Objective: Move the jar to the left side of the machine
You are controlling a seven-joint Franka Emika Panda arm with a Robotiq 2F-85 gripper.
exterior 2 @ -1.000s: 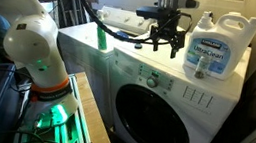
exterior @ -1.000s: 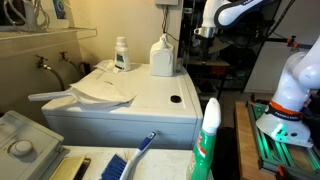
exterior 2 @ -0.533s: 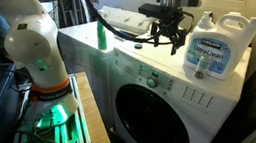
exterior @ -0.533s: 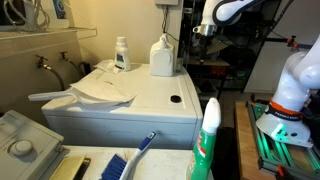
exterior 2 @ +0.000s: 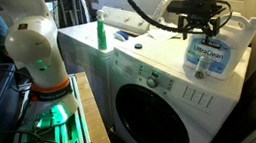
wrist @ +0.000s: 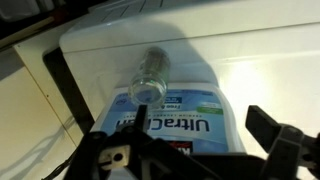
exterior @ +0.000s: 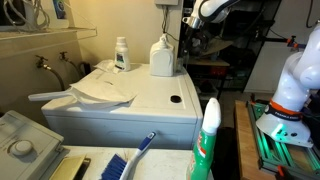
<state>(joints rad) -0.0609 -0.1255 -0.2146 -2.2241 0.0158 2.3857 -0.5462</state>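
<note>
The jar is a small clear glass jar in front of a white detergent jug with a blue UltraClean label. It stands upright at the back of the machine's flat white top [exterior 2: 135,54], and shows in one exterior view. The machine top with a small dark round lid on it also shows from the other side [exterior: 150,97]. My gripper [exterior 2: 201,23] hangs open near the jar, not touching it. In the wrist view the jar lies beyond the left finger's tip, not between my open fingers [wrist: 185,150]. In an exterior view the gripper [exterior: 189,33] is hard to make out against the dark shelves.
A larger white jug [exterior 2: 240,32] stands behind the jar. A white cloth [exterior: 105,88] lies on the machine top. A green bottle [exterior 2: 101,34] stands near the machine's front corner. A small grey dial device [exterior: 20,142] and blue brush [exterior: 132,160] sit nearby.
My gripper has moved sideways from beside the jug to a spot near the jar. It stays open. The jug has not moved.
</note>
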